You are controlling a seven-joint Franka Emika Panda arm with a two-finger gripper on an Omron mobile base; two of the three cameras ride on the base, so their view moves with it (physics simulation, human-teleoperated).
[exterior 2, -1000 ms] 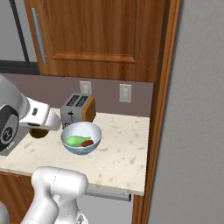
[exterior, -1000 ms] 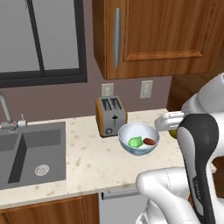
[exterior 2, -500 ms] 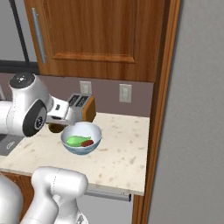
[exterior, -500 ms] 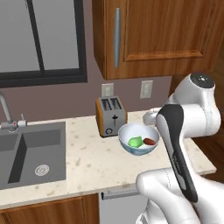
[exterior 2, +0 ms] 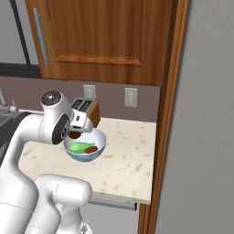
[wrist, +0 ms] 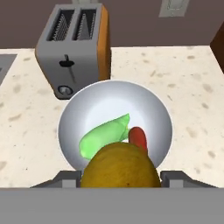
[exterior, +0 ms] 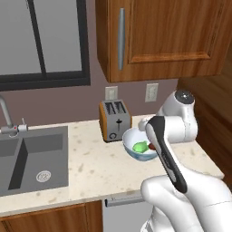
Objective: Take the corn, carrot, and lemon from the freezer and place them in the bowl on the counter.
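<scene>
- You are on the last of the three items: the corn (wrist: 104, 136) and the carrot (wrist: 138, 138) already lie side by side in the bowl (wrist: 74, 114), at the centre of the hand view.
- The lemon (wrist: 120, 165) sits at the bottom centre of the hand view, between the two fingers, which stand about half open and clamp it from either side. So you have the lemon in hand.
- In the hand view the lemon hangs over the near rim of the bowl, overlapping the corn and the carrot below it.
- In the right base view the gripper (exterior 2: 75, 132) hovers at the left centre of the frame, just above the bowl's (exterior 2: 99, 145) far left rim, with the toaster (exterior 2: 89, 109) just behind it.
- In the left base view the bowl (exterior: 128, 138) sits at centre frame on the counter (exterior: 86, 165), partly hidden by the arm.
- Your next move, as I judge it: ease the hand a little further over the middle of the bowl, lower slightly, then open the fingers so the lemon drops inside and does not bounce off the rim.
- Against the earlier pictures, the arm has swung in from the side: the hand now stands above the bowl instead of beside it, and the elbow has folded closer to the bowl.
- The bowl, the corn, the carrot and the toaster have not moved.
</scene>
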